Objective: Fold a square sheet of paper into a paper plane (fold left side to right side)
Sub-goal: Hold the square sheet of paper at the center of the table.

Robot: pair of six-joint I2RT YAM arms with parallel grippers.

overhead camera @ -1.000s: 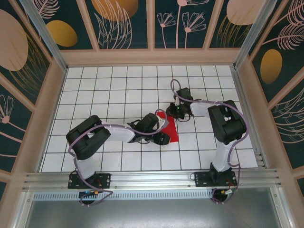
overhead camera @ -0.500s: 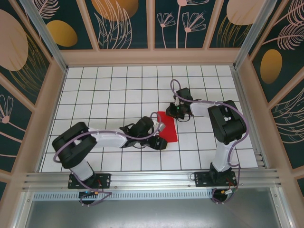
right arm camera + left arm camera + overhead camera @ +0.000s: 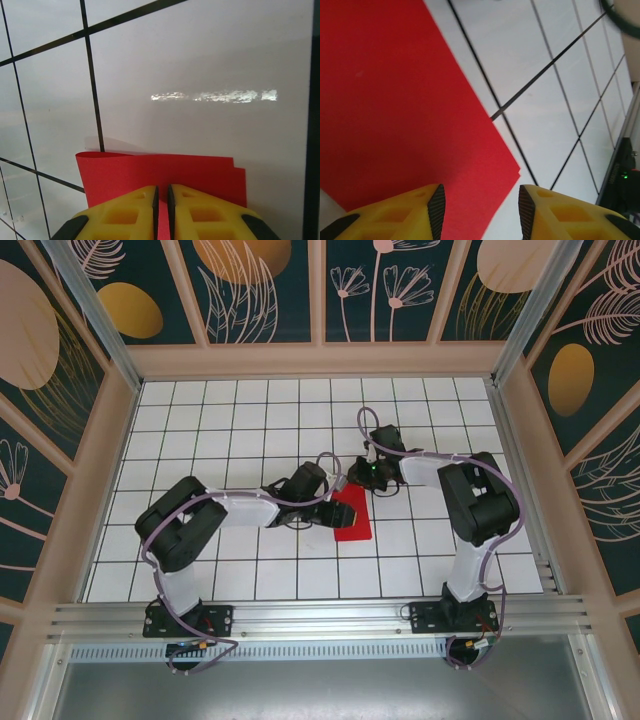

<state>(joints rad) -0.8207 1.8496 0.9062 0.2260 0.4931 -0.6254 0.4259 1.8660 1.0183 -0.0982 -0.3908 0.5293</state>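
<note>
The square sheet of paper (image 3: 356, 518) lies folded in half on the white grid table, a narrow red strip running toward me. In the left wrist view the paper (image 3: 395, 100) shows two layers stepped slightly at its corner. My left gripper (image 3: 334, 502) hovers over the strip's left edge; the left gripper (image 3: 480, 202) stands open, with nothing between its fingers. My right gripper (image 3: 372, 476) is at the strip's far end. In the right wrist view the right gripper (image 3: 162, 192) is closed to a thin slit over the paper (image 3: 115, 172), with red showing in the slit.
A raised wooden frame (image 3: 320, 362) with dark patterned panels walls the table (image 3: 230, 420) on three sides. An aluminium rail (image 3: 320, 618) carrying both arm bases runs along the near edge. Both arms reach to the middle, their cables looping over the tiles.
My left gripper has drawn back from the paper's near end toward its left edge, uncovering the lower part of the strip. The right arm has stayed at the far end.
</note>
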